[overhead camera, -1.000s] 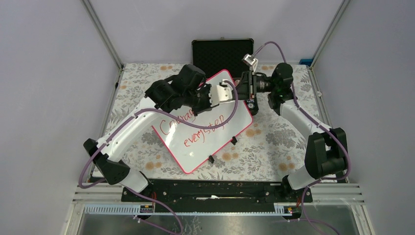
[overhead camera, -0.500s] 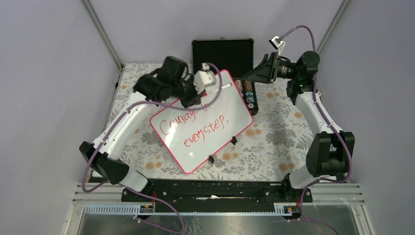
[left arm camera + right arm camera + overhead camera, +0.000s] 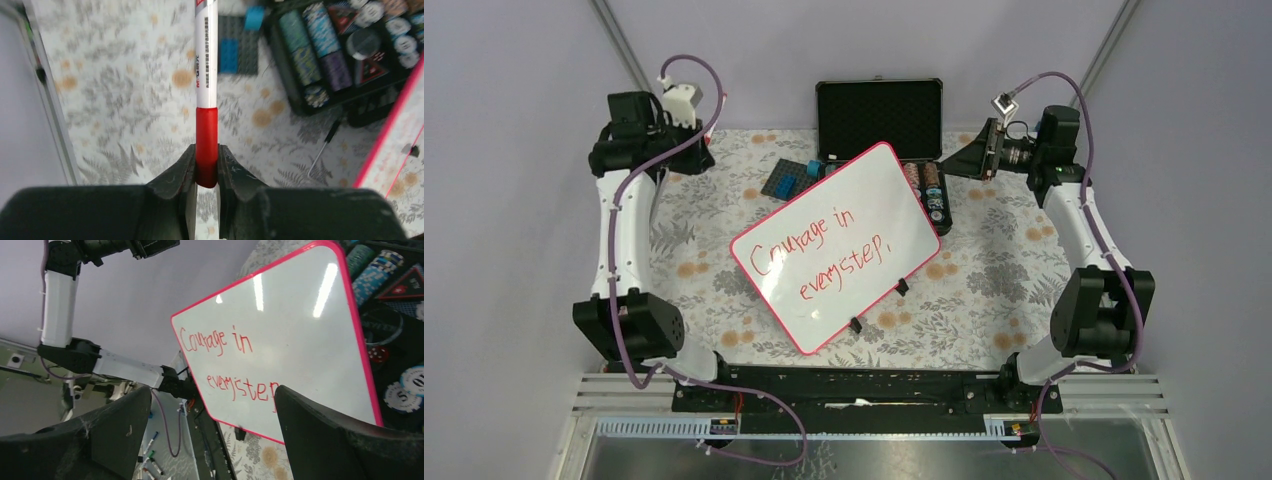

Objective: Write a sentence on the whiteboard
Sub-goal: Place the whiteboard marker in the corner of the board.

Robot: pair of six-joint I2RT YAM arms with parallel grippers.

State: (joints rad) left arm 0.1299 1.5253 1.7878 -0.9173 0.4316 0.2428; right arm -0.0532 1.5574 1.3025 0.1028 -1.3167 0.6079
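The whiteboard point(image 3: 879, 185) is laid diagonally at mid-table with the sentence point(image 3: 824, 250) "Courage in every step," written on it in red; its 12 o'clock corner is set over the black case point(image 3: 879, 112), while bare flowered cloth point(image 3: 1004, 280) is left along its 3, 6 and 9 o'clock edges. The right gripper point(image 3: 969, 160) is held spread wide at 2 o'clock, well apart from the board. Most clearly in the wrist view is the left gripper point(image 3: 206, 167), raised at 10 o'clock, seen pinched on a red-and-white marker point(image 3: 206, 75).

marker point(image 3: 206, 75) top cut off; sentence point(image 3: 220, 346) end behind finger point(image 3: 340, 440)
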